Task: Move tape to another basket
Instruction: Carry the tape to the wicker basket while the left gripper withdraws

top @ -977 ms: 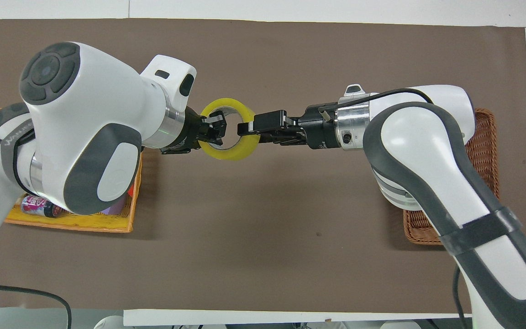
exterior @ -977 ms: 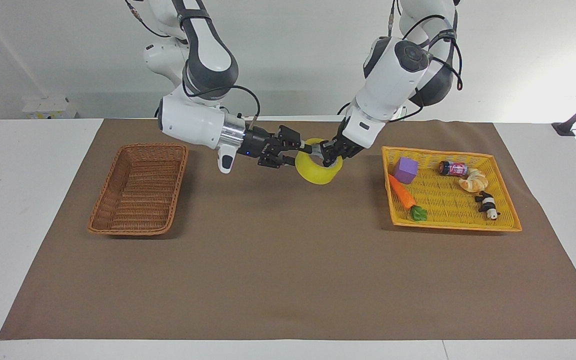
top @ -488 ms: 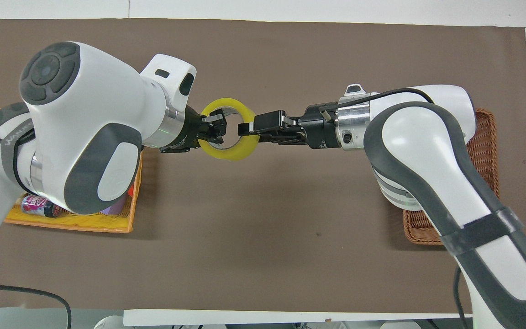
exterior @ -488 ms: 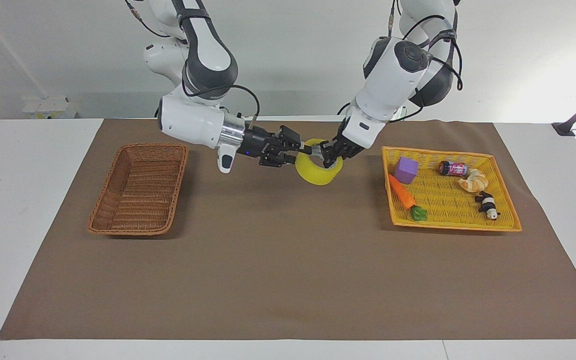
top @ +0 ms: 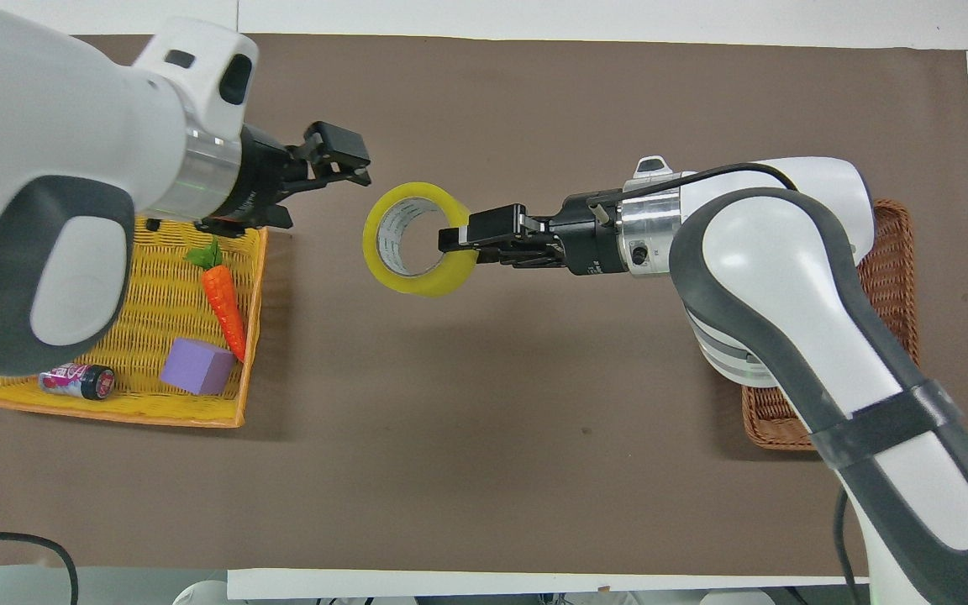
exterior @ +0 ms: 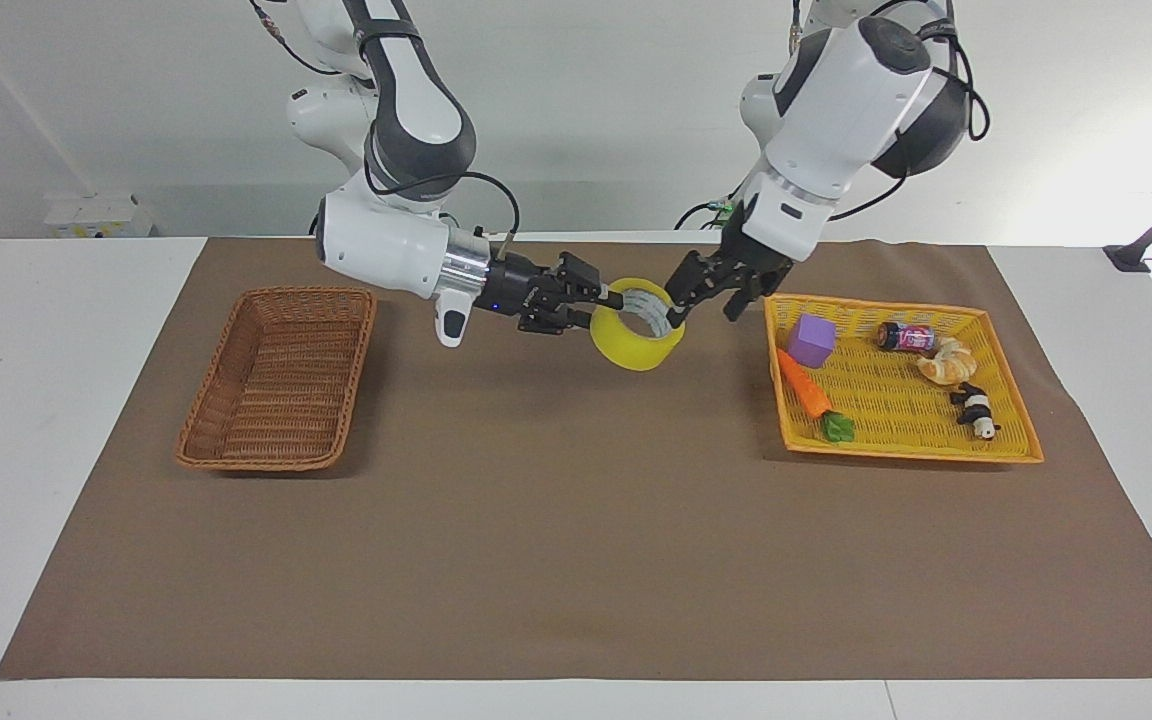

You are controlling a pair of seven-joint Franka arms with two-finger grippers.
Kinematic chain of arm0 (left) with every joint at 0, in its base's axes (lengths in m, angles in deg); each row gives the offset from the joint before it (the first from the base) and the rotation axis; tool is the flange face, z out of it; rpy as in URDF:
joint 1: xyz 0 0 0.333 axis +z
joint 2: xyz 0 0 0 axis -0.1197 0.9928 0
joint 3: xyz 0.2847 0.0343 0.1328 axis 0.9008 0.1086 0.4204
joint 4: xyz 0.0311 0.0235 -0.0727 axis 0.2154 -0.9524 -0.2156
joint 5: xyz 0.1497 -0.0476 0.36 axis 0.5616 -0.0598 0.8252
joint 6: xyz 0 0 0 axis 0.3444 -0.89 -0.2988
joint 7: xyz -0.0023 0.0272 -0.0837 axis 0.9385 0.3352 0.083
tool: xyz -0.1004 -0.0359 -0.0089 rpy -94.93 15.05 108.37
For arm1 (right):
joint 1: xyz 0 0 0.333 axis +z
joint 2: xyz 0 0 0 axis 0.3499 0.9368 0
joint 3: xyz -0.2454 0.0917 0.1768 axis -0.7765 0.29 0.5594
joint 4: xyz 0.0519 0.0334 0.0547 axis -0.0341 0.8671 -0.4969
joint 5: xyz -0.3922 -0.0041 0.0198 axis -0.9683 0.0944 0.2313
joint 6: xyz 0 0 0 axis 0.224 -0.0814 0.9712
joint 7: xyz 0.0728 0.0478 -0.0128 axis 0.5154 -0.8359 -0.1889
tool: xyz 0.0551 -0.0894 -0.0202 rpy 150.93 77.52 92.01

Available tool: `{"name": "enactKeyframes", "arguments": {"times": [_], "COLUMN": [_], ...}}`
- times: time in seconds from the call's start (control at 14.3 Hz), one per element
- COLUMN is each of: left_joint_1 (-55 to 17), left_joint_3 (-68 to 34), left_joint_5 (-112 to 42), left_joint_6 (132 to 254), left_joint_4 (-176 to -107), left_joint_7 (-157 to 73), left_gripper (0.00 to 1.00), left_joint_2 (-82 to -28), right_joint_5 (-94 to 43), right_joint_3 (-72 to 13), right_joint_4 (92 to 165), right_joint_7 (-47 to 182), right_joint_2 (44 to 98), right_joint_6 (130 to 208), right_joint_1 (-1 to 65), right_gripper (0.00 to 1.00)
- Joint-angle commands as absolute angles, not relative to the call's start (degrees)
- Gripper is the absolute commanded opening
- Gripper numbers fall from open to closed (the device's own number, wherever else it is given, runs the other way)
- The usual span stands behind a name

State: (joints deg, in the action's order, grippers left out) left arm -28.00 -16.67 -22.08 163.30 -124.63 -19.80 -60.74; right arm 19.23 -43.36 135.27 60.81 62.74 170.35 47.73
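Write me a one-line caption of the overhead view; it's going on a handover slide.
Right end effector holds the tape in the air above the mat; left end effector, open, is clear of it beside the yellow tray.

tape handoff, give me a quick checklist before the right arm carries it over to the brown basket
1. Right gripper shut on the tape, pinching the roll's wall: ok.
2. Left gripper open and clear of the tape, up over the mat beside the yellow tray: ok.
3. Tape held in the air over the mat, touching nothing else: ok.
4. Brown basket at the right arm's end of the table has room inside; nothing shows in it: ok.
5. Nothing stands on the mat between the tape and the brown basket: ok.
6. How firm the pinch is: cannot tell.
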Motion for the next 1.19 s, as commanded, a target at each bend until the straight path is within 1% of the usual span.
{"name": "enactKeyframes", "arguments": {"times": [0.0, 0.21, 0.28, 0.42, 0.56, 0.7, 0.84, 0.91, 0.98, 1.12], "left_joint_1": [-20.0, -13.3, -11.8, -8.4, -6.4, -5.8, -5.8, -5.8, -5.7, -5.0], "left_joint_3": [-16.7, -16.7, -16.7, -16.7, -16.6, -16.6, -16.6, -16.6, -16.6, -16.6], "left_joint_5": [-18.5, -10.6, -7.5, -6.9, -6.9, -6.9, -6.9, -6.9, -6.9, -6.9], "left_joint_6": [158.2, 153.1, 152.3, 152.4, 152.4, 152.5, 152.2, 152.2, 152.2, 152.2], "left_joint_4": [-124.3, -124.4, -124.4, -124.4, -125.2, -125.3, -125.3, -125.3, -125.3, -125.3], "left_joint_7": [-28.4, -39.0, -43.4, -51.0, -53.0, -52.9, -52.9, -52.9, -52.9, -52.9], "left_gripper": [1.00, 1.00, 1.00, 1.00, 1.00, 1.00, 1.00, 1.00, 1.00, 1.00], "left_joint_2": [-60.7, -61.2, -61.4, -61.5, -61.8, -62.0, -62.0, -62.0, -62.0, -62.0], "right_joint_5": [17.7, 10.5, 8.3, 4.8, 2.5, -5.6, -9.4, -10.9, -12.4, -13.3], "right_joint_3": [-43.5, -43.5, -43.5, -43.5, -43.6, -43.5, -43.6, -43.5, -43.5, -43.6], "right_joint_4": [136.0, 135.9, 135.9, 135.4, 133.2, 129.2, 127.1, 127.1, 127.1, 127.9], "right_joint_7": [57.7, 55.7, 54.4, 51.5, 46.5, 39.3, 31.3, 27.9, 25.5, 24.6], "right_joint_2": [61.9, 61.9, 61.9, 61.9, 63.8, 67.4, 70.9, 72.7, 73.6, 74.2], "right_joint_6": [166.4, 161.0, 158.9, 154.2, 144.3, 135.1, 130.6, 130.2, 130.2, 130.3], "right_joint_1": [43.9, 35.7, 31.9, 23.4, 13.6, 3.7, -1.4, -3.4, -4.6, -4.8], "right_gripper": [0.00, 0.00, 0.00, 0.00, 0.00, 0.00, 0.00, 0.00, 0.00, 0.00]}}
